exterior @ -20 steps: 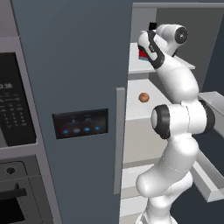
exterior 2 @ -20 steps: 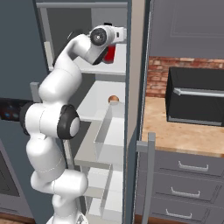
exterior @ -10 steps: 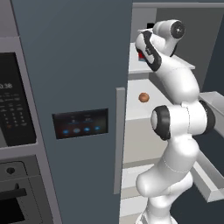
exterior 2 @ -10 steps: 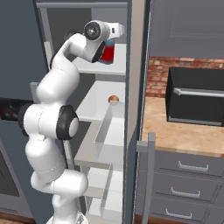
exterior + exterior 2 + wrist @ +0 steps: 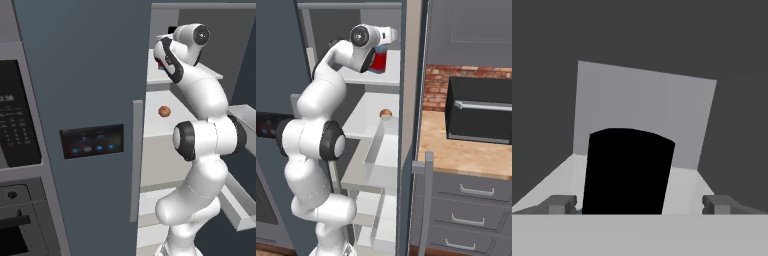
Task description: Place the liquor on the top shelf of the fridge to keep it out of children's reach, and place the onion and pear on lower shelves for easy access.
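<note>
The liquor (image 5: 379,59) stands on the top shelf (image 5: 387,76) of the open fridge (image 5: 85,80), and its red label also peeks out behind the arm (image 5: 160,64). In the hand view its black cap (image 5: 627,170) rises between the widely spread fingertips (image 5: 562,204), which do not touch it. My gripper (image 5: 639,204) is open, at the bottle's upper part. The onion (image 5: 386,113) (image 5: 164,111) lies on a lower shelf (image 5: 367,127) directly under the top one. The pear is out of view.
The open fridge door with its clear bin (image 5: 376,160) juts out to the arm's right. Beyond it, a black oven-like appliance (image 5: 481,110) stands on a wooden counter over grey drawers. Black wall ovens (image 5: 15,125) stand left of the fridge.
The hand has risen slightly, with the jaws staying wide open. The bottle has shifted slightly, and the onion has not moved.
</note>
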